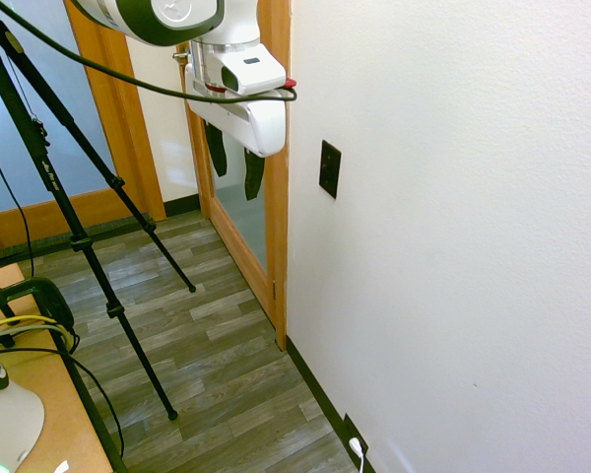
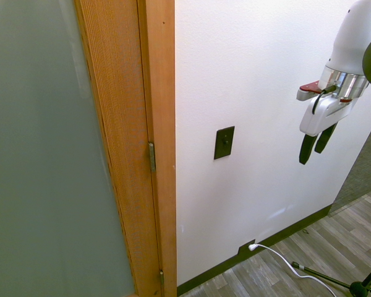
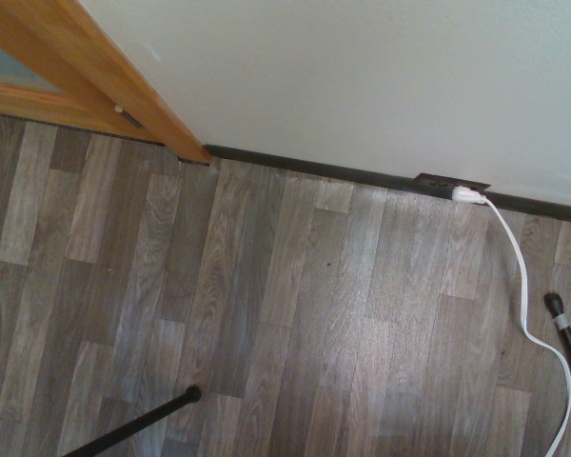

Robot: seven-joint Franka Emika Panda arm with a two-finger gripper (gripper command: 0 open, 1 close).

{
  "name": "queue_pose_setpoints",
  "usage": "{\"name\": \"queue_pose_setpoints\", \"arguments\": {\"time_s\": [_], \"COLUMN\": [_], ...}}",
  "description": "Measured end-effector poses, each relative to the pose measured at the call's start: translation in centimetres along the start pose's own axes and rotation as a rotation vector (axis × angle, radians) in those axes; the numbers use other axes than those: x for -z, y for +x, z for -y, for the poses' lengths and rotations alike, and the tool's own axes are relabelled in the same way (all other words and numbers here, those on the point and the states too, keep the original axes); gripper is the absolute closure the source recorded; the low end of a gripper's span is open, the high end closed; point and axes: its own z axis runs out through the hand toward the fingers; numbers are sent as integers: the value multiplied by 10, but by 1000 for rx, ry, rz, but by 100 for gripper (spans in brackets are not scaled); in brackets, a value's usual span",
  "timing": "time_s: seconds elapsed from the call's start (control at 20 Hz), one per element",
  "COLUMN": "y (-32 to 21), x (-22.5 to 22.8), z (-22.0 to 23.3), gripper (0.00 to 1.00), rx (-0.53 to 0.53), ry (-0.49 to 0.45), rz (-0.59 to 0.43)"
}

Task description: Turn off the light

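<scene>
A robot gripper (image 1: 234, 171) hangs fingers down, its two dark fingers spread with nothing between them, apart from a black light switch plate (image 2: 224, 142) mounted upright on the white wall (image 2: 247, 68) beside a wood-framed glass door (image 2: 55, 148), above a low outlet plate (image 2: 243, 247) holding a white plug (image 2: 253, 247).

Arm (image 1: 231, 20): white, smooth rounded shells, dark green-black ring band at the joint, bare silver metal collar at the wrist, small dark rectangular mark on the white block below it. Gripper (image 2: 316, 143): white rounded-edge housing, two flat black fingers with tapered ends. Red piece on a pale mount (image 2: 308, 91) sticks out at the wrist, short black cable (image 2: 317, 101) looped beside it.
</scene>
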Motion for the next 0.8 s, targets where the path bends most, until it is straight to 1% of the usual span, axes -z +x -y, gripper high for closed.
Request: {"name": "queue_pose_setpoints", "arguments": {"time_s": [0.1,0.15,0.35,0.55,0.65,0.8], "y": [0,2,6,16,18,25], "x": [0,1,-6,-32,-51,-72], "z": [0,3,38,89,111,125], "gripper": [0,0,0,0,0,0], "rx": [3,4,31,24,8,-21], "ry": [0,15,77,133,179,264], "rz": [-6,-19,-84,-160,-192,-243]}}
